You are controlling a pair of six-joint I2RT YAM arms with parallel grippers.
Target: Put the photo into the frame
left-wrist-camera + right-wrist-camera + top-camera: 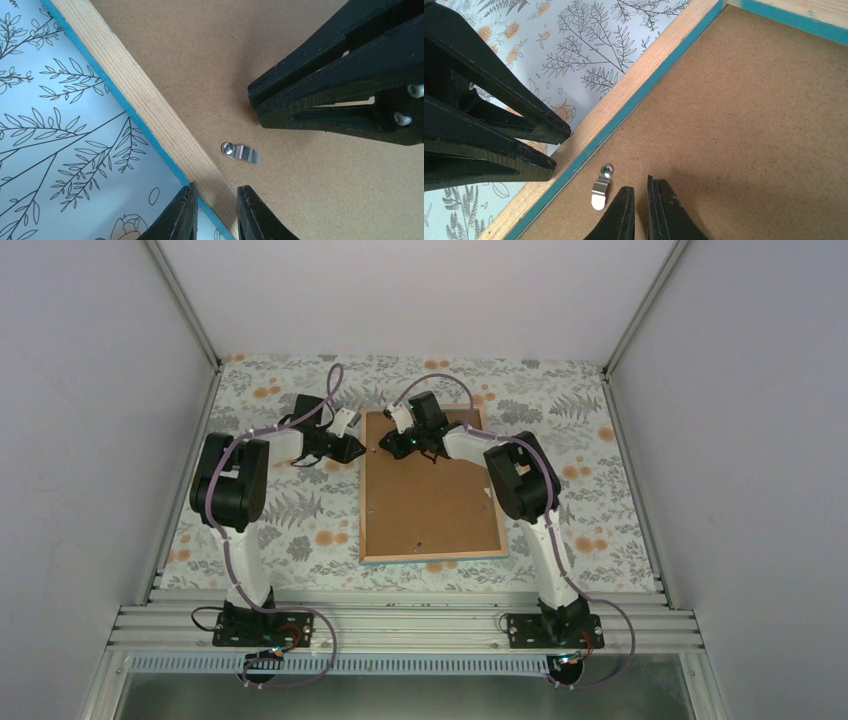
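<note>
In the middle of the flowered counter [300, 515] the frame [432, 556] lies back up, with a brown board [430, 500] filling it. Both arms reach toward its far left corner. The left hand [216, 192] hangs over the wooden rail, fingers slightly spread. The right hand [640, 184] is pressed almost together, pinching nothing, beside a small metal clip [602, 186] that the top view shows only as a speck.

The frame [431, 556] lies back up, so its front is hidden, and the board [430, 500] covers whatever is inside. From above, part of its far edge is behind the right arm [445, 437]. The clip [241, 152] is only a small speck there. Both wrist views cut the frame off. Whether the left gripper [217, 188] pinches the rail or hangs over it cannot be told.
</note>
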